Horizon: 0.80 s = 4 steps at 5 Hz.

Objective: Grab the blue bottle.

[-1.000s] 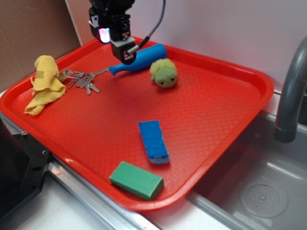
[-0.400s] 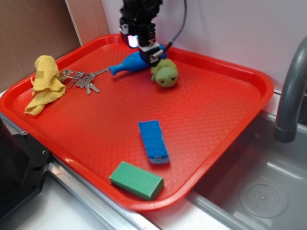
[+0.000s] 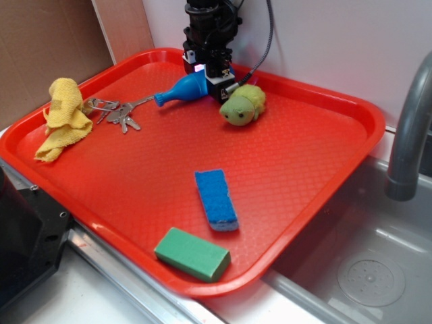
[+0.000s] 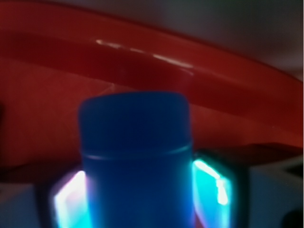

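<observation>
The blue bottle (image 3: 183,88) lies on its side at the back of the red tray (image 3: 304,169), with its neck pointing left toward a bunch of keys. My gripper (image 3: 210,73) is down over the bottle's wide end. In the wrist view the bottle's body (image 4: 135,156) fills the space between my two glowing pads (image 4: 211,183), and both pads sit against its sides with no tray showing between. The bottle still rests on the tray.
A green plush toy (image 3: 243,104) sits right beside my gripper. Keys (image 3: 120,115) and a yellow cloth (image 3: 64,115) lie to the left. A flat blue sponge (image 3: 216,199) and a green block (image 3: 192,254) lie near the front. The tray's back rim (image 4: 199,71) and a wall are close behind. A sink and grey faucet (image 3: 412,128) are on the right.
My gripper has moved right and down onto the bottle's wide end. The green plush has been nudged a little to the right.
</observation>
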### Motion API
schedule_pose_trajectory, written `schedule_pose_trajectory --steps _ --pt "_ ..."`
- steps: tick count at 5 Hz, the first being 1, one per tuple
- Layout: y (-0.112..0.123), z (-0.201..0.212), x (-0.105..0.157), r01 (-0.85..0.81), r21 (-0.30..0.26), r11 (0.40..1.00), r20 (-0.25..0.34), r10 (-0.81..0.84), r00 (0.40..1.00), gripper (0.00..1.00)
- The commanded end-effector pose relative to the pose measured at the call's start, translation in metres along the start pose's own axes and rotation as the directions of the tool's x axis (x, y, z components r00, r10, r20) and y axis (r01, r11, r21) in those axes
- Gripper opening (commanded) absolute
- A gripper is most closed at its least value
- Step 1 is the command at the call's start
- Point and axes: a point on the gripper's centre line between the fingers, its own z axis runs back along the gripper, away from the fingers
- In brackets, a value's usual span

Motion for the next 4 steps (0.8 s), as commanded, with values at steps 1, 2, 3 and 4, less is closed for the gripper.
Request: schedule_pose_trajectory --steps 1,2,3,4 --pt "-0.005 0.085 -0.063 -0.097 -0.049 0.994 0.137 0.102 0.985 0.00" --pt "-0.032 0.135 -0.095 -0.268 -0.017 0.963 0.167 0.267 0.949 0.00" --pt "-0.053 0.188 -0.124 -0.255 -0.096 0.962 0.164 0.268 0.949 0.00" --pt "-0.070 0.240 -0.140 -0.231 -0.105 0.967 0.133 0.244 0.961 0.00"
